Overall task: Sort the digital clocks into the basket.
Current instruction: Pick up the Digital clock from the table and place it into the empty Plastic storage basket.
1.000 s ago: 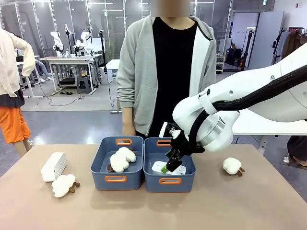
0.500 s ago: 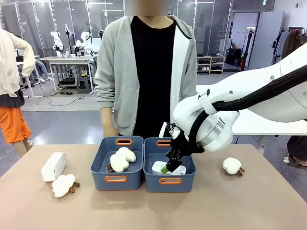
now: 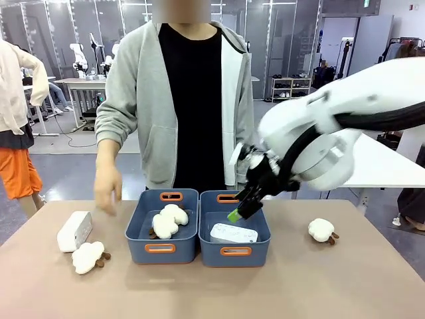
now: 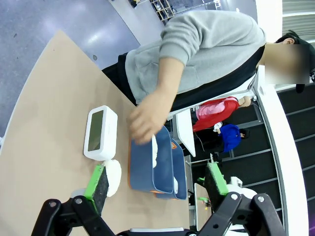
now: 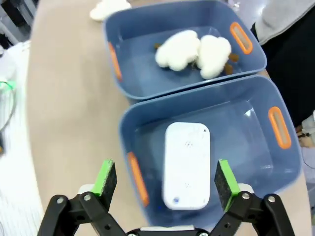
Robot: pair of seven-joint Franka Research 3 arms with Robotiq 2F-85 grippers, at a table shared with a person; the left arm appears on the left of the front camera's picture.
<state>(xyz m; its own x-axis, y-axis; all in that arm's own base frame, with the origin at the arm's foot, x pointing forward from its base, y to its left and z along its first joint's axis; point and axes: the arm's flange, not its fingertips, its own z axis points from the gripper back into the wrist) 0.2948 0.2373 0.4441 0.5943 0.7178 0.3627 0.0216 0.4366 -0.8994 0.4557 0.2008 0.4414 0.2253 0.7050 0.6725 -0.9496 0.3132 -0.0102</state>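
Tabletop (image 3: pixel 212 292): one digital clock (image 3: pixel 234 233) lies flat in the right-hand basket (image 3: pixel 255 249) — right tool (image 5: pixel 166 178) spread, empty above it; other clock (image 3: pixel 74 230) rests near the left edge, left tool (image 4: pixel 155 181) also spread.

The right tool (image 3: pixel 236 211) hangs spread wide, and the left tool (image 4: pixel 156 179) likewise.

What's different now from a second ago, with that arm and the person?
The right tool has lifted up out of the basket, open, leaving one clock lying inside. The person has stepped toward picture left, a hand now near the other clock. Both clocks and the basket kept their places.
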